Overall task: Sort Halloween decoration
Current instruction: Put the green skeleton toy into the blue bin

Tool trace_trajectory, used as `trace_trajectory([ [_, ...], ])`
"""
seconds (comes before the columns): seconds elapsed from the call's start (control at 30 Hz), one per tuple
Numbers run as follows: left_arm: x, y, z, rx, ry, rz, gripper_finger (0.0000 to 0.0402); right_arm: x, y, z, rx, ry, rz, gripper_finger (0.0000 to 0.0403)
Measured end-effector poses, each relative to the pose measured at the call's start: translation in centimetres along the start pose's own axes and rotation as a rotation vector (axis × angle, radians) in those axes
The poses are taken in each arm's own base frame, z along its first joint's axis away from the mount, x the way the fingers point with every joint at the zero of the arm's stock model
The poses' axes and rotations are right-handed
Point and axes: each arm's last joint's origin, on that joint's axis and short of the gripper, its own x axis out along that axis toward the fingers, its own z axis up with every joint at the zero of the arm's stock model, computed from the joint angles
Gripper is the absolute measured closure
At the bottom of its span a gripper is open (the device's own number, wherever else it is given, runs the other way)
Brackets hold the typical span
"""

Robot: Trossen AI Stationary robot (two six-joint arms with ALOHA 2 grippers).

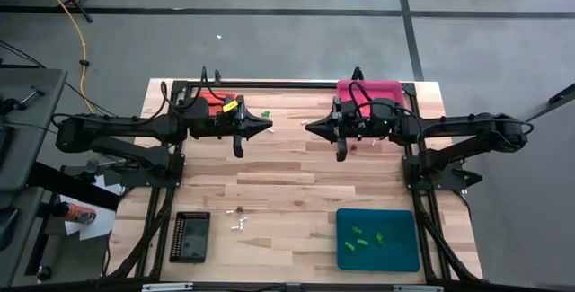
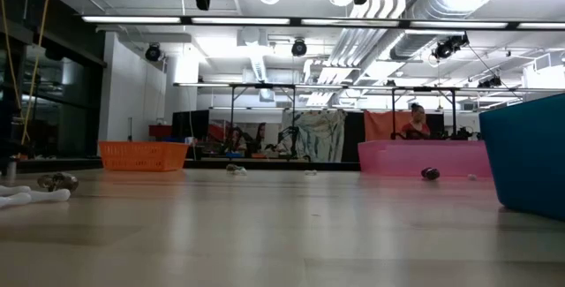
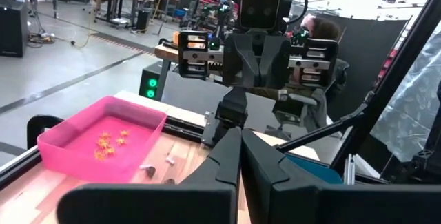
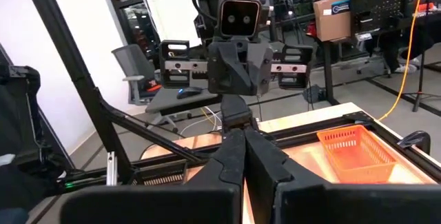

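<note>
STEP: none in hand, both arms level mid-desk | left hand (image 1: 268, 127) clenched, empty | right hand (image 1: 310, 127) clenched, empty | NEXT: open a hand, descend on green trinket near orange tray

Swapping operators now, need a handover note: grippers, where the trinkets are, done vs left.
Left gripper and right gripper: both shut, empty, raised mid-table, tips facing.
Done: green trinkets in teal tray; orange trinkets in pink tray.
Left: white and dark trinkets loose beside black tray, green one near orange tray, a few by the pink tray.
</note>
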Motion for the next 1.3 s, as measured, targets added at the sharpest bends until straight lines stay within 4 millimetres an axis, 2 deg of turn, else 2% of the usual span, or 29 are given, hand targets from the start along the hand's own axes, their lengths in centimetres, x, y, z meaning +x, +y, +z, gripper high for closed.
trace_trajectory([
  [0.43,0.0,0.0,0.0,0.017,0.000,0.005,0.0401,0.0,0.0,0.0,-0.011,0.000,-0.002,0.0402],
  [0.6,0.6,0.9,-0.3,0.023,-0.003,0.090,0.0401,0.0,-0.1,0.0,-0.011,0.002,-0.004,0.0403],
  [0.73,2.2,4.6,-0.3,-0.054,0.125,0.204,0.0401,0.0,-0.1,-0.1,0.000,0.011,-0.006,0.0403],
  [0.83,3.7,8.7,0.2,-0.103,0.320,0.275,0.0401,0.0,-0.1,-0.2,0.004,0.022,-0.009,0.0403],
  [0.97,5.2,14.5,-0.2,-0.162,0.594,0.424,0.0401,0.0,-0.1,-0.2,0.026,0.025,-0.010,0.0403],
  [1.13,6.8,20.2,-3.1,-0.248,0.860,0.527,0.0401,0.0,-0.2,-0.3,0.050,0.029,-0.012,0.0403],
  [1.3,7.9,22.6,-7.2,-0.294,1.017,0.545,0.0395,0.0,-0.1,-0.3,0.093,0.032,-0.013,0.0403],
])
